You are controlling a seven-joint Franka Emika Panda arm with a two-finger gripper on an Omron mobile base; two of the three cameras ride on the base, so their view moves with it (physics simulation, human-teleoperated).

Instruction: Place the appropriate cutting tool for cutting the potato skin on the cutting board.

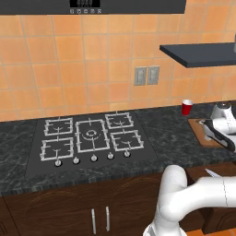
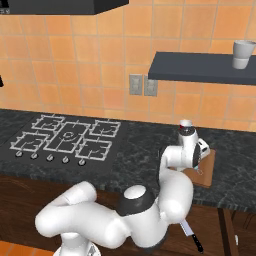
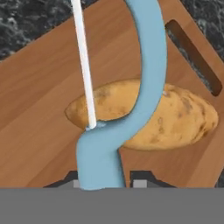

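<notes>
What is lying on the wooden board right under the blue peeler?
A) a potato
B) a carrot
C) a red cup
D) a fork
A. The hand view shows a yellowish-brown potato lying on the cutting board, with the light-blue peeler, held in the claw, hanging just in front of it.

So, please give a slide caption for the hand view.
Gripper holds the light-blue peeler above the potato on the cutting board.
</notes>
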